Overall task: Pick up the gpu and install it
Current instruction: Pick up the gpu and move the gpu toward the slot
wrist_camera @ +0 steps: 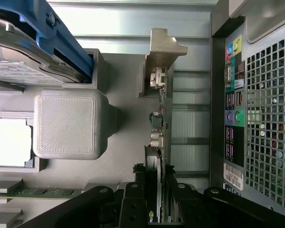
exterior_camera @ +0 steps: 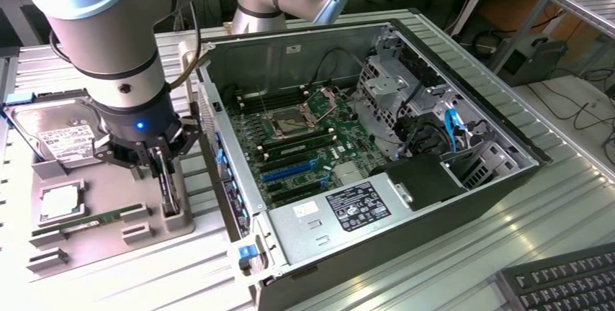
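The thin, green gpu card (wrist_camera: 162, 121) with silvery metal bracket is stood edgewise in the grey plastic tray (wrist_camera: 126, 156). It is straddled by the black gripper (wrist_camera: 156, 173) and clamped in it.

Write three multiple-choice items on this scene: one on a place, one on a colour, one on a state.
1. By the exterior view, the grey tray lies on which side of the computer case?
A. left
B. right
C. behind

2. The light on the arm's wrist glows:
A. red
B. blue
C. green

3. The gpu:
A. lies flat on the table
B. stands on edge in the tray, between the fingers of the tool
C. sits in the motherboard

Key:
1 A, the tray with its parts sits to the left of the case.
2 B, a blue dot shows there.
3 B, the card rises edge-up from the tray with a finger on each face.
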### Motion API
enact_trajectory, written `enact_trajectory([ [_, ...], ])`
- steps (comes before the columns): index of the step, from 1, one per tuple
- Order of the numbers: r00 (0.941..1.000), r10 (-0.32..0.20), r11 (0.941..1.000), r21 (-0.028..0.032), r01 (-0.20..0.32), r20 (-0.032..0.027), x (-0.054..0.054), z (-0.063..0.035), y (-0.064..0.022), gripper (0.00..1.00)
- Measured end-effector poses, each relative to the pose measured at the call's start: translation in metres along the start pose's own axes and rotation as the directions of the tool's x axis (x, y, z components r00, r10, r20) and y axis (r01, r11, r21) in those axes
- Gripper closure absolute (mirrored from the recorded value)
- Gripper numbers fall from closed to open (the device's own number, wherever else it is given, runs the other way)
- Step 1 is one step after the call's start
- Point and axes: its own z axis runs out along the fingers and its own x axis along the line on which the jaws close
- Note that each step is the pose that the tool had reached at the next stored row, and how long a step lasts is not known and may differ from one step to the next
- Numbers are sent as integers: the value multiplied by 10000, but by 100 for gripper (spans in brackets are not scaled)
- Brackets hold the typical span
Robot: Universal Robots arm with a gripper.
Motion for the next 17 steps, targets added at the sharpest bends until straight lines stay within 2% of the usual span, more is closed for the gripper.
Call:
enact_trajectory([
  [10, 10000, -40, 10000, -1, 40, -4, -1, -16, 1, 74],
  [13, 10000, -40, 10000, 0, 40, -5, -3, -86, 6, 74],
  [17, 10000, -39, 10000, -1, 39, -4, -6, -258, 16, 74],
])
